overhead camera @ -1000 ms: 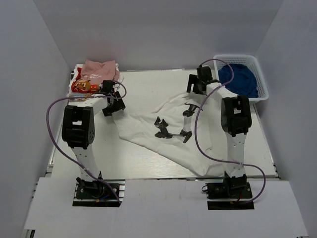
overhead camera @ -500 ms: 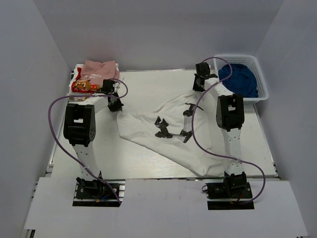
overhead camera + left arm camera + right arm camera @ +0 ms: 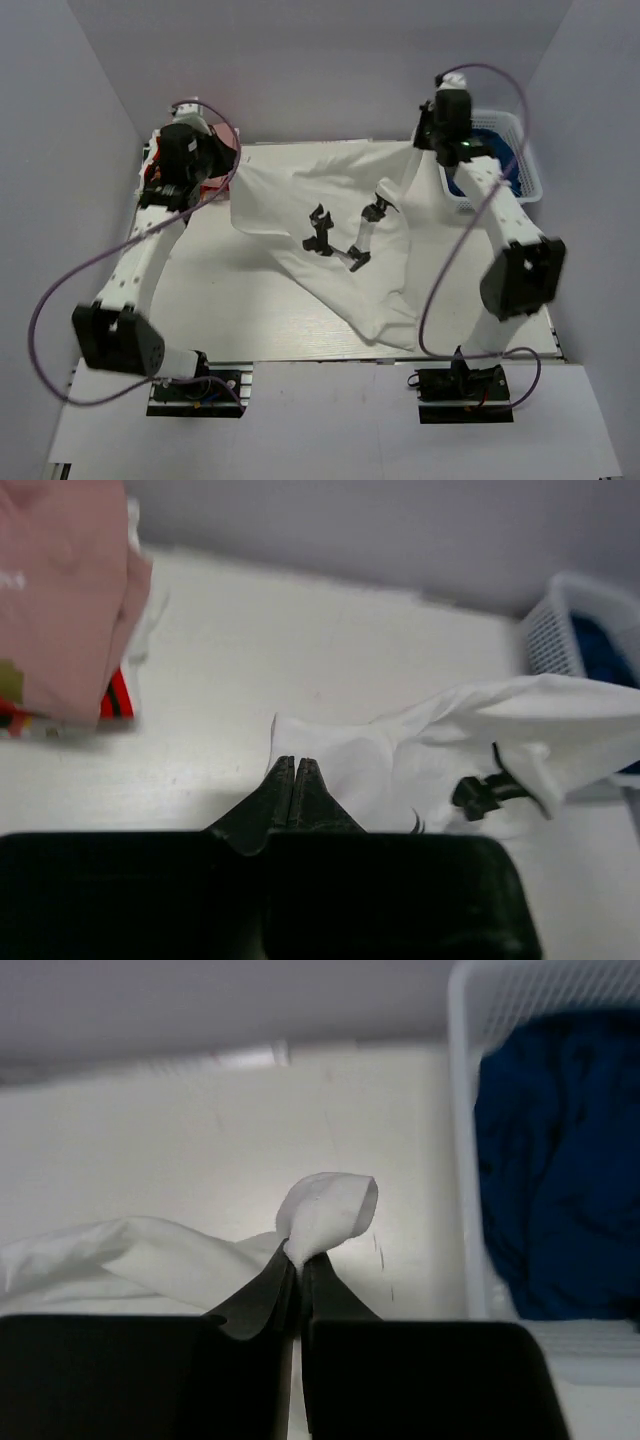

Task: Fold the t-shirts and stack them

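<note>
Noting left gripper (image 3: 296, 765) and right gripper (image 3: 298, 1252) each pinched tight on a far corner of the large white black-printed cloth t-shirt (image 3: 290, 200), we read its held edge running left-to-right, body trailing nearward, apparently resting on the pale table (image 3: 200, 300).

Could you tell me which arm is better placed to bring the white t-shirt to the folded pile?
Probably the left: the left hand pinches the white t-shirt near the pile; the right hand holds it by the basket.
</note>
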You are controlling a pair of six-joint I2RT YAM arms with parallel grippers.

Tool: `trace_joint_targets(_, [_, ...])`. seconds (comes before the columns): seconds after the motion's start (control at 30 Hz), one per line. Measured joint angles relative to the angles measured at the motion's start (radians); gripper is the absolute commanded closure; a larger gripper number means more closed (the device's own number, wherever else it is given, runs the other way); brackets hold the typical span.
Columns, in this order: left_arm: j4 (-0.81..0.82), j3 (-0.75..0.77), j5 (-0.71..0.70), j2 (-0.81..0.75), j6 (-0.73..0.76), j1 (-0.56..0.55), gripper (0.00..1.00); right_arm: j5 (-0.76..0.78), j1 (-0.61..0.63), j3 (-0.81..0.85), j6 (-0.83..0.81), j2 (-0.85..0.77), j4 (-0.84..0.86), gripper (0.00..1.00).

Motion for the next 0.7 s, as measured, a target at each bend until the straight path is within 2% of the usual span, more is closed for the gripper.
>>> trace_joint_targets(0.2, [0.042,0.041,-0.032,-0.360,0.011,-0.001,1.00,0.004,-0.002,-0.007,-0.043,-0.487,0.103,1.00])
trace_joint_targets(0.33, [0.025,0.150,-0.055,-0.511,0.035,0.000,1.00,-0.005,-0.002,0.002,-0.068,-0.697,0.117,1.00])
trace_joint_targets(0.5, [-0.024,0.359,-0.063,-0.598,0.067,0.013,1.00,-0.034,-0.002,0.133,-0.109,-0.799,0.081,1.00])
trace_joint_targets(0.7, [-0.081,0.609,-0.070,-0.616,0.108,0.019,1.00,-0.056,-0.002,0.269,-0.163,-0.883,0.069,1.00])
